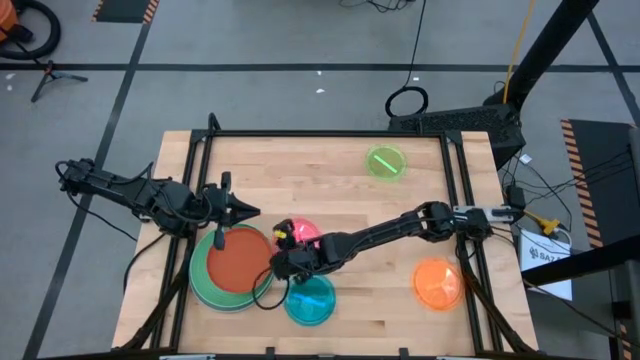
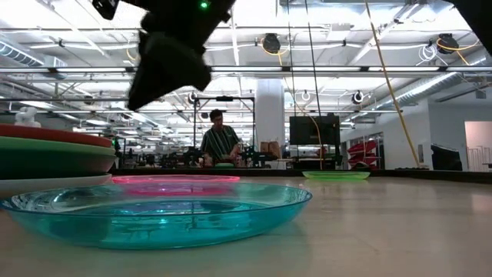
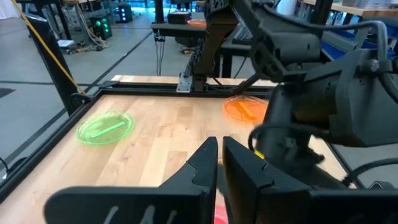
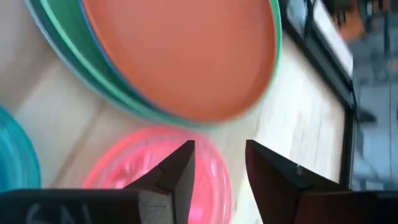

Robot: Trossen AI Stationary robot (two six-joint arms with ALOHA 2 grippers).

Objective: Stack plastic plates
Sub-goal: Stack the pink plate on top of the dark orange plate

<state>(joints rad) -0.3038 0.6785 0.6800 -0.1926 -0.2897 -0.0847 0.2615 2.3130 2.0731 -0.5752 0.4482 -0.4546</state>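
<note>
A stack of large plates (image 1: 238, 264) with a red-orange plate (image 4: 186, 56) on top sits near the table's front left. A translucent pink plate (image 1: 303, 234) lies flat just right of it, and a cyan plate (image 1: 310, 300) lies in front of that. An orange plate (image 1: 437, 282) and a lime plate (image 1: 386, 162) lie farther right. My right gripper (image 1: 276, 265) (image 4: 221, 163) is open and hovers above the gap between the stack and the pink plate (image 4: 155, 168). My left gripper (image 1: 255, 211) (image 3: 219, 158) is shut and hangs over the stack's far edge.
A dark metal frame (image 1: 330, 135) runs around the wooden table. Bare wood lies open at the table's middle and far left. The right arm (image 1: 400, 228) stretches across the table from the right. In the low view, a person (image 2: 221, 142) stands far off in the room.
</note>
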